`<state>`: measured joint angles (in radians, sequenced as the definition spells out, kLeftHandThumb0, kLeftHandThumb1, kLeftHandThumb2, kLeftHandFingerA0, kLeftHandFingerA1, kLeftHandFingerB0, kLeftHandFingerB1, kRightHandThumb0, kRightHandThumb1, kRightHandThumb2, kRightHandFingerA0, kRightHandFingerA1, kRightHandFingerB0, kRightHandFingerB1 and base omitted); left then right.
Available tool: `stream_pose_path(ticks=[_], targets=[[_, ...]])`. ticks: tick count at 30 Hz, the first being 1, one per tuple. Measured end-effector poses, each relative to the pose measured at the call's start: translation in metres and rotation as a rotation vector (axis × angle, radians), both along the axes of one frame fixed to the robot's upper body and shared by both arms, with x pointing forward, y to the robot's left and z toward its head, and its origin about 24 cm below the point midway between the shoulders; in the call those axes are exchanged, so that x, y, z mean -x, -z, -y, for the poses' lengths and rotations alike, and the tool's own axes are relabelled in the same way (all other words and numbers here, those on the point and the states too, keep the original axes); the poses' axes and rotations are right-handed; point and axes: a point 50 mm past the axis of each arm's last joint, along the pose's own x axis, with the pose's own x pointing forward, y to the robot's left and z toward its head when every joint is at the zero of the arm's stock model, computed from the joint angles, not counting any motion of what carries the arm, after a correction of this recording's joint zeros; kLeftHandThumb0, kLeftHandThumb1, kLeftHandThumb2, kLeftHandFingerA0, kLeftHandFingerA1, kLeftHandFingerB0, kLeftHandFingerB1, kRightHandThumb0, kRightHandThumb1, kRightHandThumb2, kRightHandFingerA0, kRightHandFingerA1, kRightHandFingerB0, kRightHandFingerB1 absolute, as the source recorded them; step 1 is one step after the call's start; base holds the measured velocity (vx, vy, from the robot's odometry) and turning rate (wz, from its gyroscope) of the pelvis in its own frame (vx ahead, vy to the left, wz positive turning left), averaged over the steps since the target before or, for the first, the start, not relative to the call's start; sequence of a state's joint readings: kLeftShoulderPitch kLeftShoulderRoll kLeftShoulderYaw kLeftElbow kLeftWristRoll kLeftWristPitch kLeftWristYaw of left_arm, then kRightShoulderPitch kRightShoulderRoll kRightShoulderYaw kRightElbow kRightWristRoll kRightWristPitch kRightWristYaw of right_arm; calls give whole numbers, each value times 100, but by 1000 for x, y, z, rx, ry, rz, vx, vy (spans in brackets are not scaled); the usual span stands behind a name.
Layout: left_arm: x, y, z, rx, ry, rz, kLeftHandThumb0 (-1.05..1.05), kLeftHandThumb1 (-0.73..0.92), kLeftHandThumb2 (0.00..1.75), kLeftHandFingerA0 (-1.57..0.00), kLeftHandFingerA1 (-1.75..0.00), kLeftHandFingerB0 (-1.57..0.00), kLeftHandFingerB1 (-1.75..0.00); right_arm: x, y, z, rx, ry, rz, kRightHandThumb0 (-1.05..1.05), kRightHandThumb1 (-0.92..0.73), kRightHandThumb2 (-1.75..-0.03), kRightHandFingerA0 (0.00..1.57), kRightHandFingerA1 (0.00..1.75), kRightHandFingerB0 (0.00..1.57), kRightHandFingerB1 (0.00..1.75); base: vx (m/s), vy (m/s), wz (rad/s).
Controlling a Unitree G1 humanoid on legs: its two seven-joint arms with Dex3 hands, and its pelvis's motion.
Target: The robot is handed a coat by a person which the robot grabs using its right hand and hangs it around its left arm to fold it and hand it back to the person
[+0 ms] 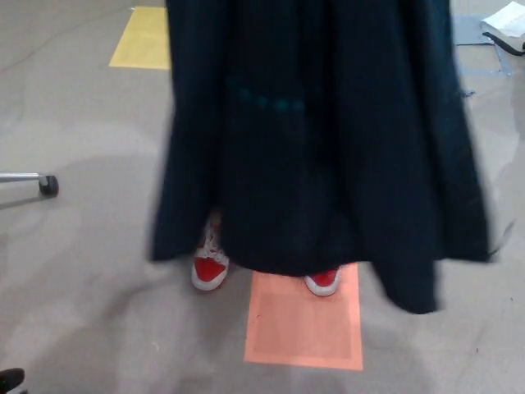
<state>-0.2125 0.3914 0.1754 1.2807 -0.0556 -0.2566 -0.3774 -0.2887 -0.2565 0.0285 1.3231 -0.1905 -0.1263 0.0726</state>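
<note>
A dark navy coat [328, 139] hangs in the middle of the head view, spread wide and blurred, its hem a little above the floor. It hides the person behind it except for two red and white shoes [208, 264], one below the left part of the hem and one below its middle. Faint teal lettering [262, 103] shows on the cloth. Only a black sliver of my left hand [10, 381] shows at the bottom left corner, far from the coat. My right hand is out of the picture.
An orange mat [303, 328] lies on the grey floor under the person's feet. A yellow mat [143, 37] lies at the back left. A chair leg with a caster [47, 185] reaches in from the left edge. Blue tape and papers [504, 20] sit at the top right.
</note>
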Motion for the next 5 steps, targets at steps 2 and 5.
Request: stream_pose_path(ticks=[2,5], targets=[[-1,-1,0,0,1,4,-34,61,112,0,-49,0,-48,-1,-1,1,4,-1,3,-71,-71,-107,3,35,3,30,0,0,0],[-4,-2,0,0,3,10,-63,65,97,-6,-44,-1,-41,-3,-2,2,7,-4,6,-71,-70,-106,4,37,3,30,0,0,0]])
